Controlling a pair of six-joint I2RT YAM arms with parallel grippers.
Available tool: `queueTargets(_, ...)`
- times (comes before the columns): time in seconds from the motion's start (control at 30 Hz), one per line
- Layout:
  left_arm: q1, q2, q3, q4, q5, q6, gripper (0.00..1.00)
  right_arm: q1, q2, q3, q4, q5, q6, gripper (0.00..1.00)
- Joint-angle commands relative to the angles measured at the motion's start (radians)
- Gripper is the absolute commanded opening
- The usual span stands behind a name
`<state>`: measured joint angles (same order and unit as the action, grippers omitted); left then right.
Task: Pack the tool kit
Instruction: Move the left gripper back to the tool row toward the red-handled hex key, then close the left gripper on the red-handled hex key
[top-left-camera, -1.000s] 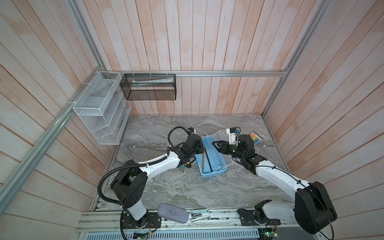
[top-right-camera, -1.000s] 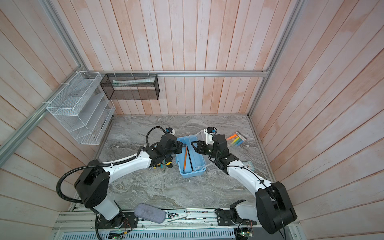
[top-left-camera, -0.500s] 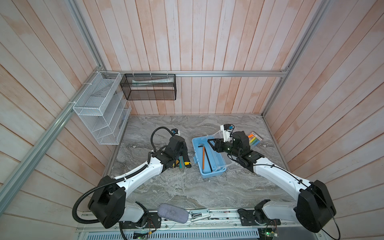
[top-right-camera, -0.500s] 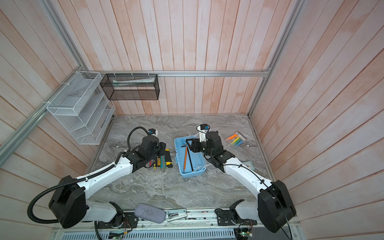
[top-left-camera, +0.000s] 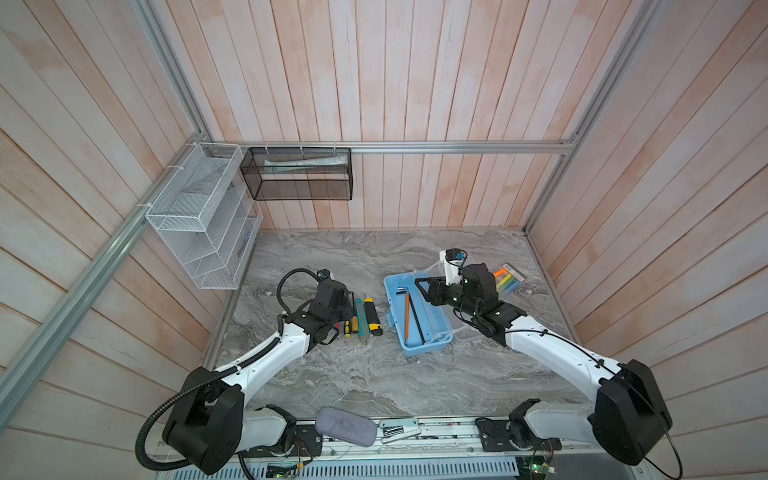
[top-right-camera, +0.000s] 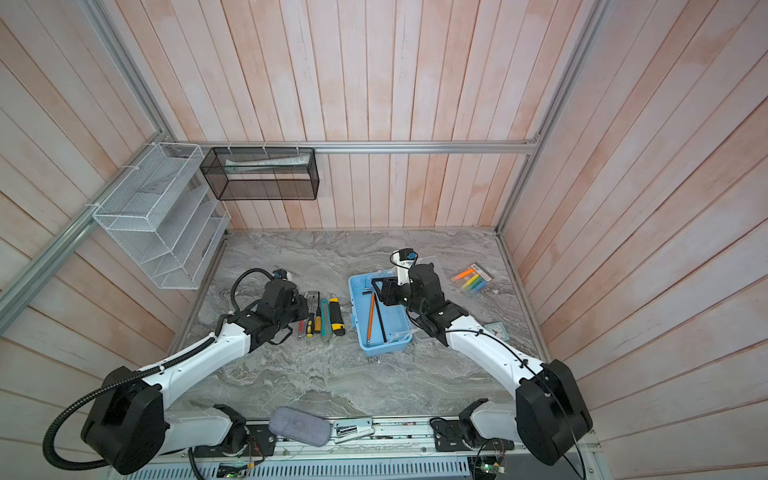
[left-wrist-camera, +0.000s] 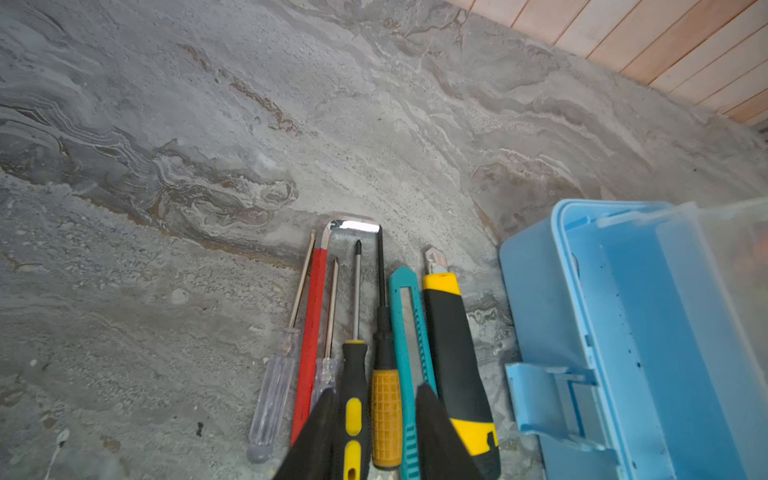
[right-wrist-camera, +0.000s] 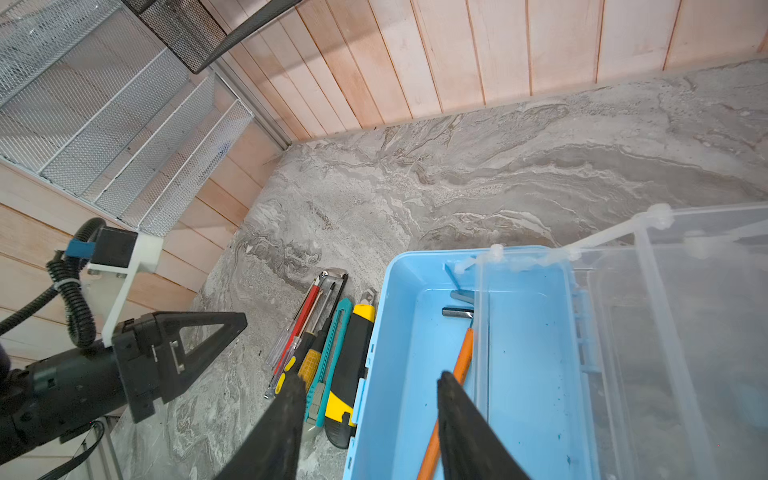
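Light-blue tool box (top-left-camera: 430, 347) sits on the marble table (top-left-camera: 374, 374), clear lid (right-wrist-camera: 685, 332) swung open. Inside lie a black hex key (top-left-camera: 415, 318) and an orange-shafted tool (top-left-camera: 407, 316). Left gripper (left-wrist-camera: 374, 390) is part-open, hovering above the table by the tools – holds nothing. Yellow-black utility knife (left-wrist-camera: 453, 340) lies nearest the box. Right gripper (right-wrist-camera: 370, 380) gapes over the box edge – holds nothing. Marker pack (top-right-camera: 471, 280) label is too small to read.

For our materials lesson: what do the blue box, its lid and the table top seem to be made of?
Blue box: likely moulded plastic, smooth, even colour, thin walls.
Lid: clear plastic; the surface beneath shows through.
Table top: grey veined stone look; marble or print, cannot tell.
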<state>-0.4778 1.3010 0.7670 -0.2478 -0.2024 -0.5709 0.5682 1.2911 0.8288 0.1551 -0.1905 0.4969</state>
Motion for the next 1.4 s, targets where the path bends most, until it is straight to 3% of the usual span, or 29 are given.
queueTargets(0.0, 0.021, 0.01, -0.014, 0.01, 0.0, -0.004, 0.29, 0.005, -0.013, -0.022, 0.01, 0.005, 0.002, 0.5)
queueTargets(0.37, 0.09, 0.155, 0.004, 0.08, 0.065, 0.015, 0.23, 0.005, 0.0, -0.031, 0.027, 0.026, 0.015, 0.51)
queueTargets(0.67, 0.091, 0.294, 0.081, 0.079, 0.02, 0.041, 0.21, 0.004, 0.023, -0.025, 0.024, 0.033, 0.017, 0.51)
queueTargets(1.37, 0.091, 0.459, 0.219, 0.037, -0.075, 0.087, 0.22, -0.016, 0.055, -0.022, 0.023, 0.04, 0.015, 0.51)
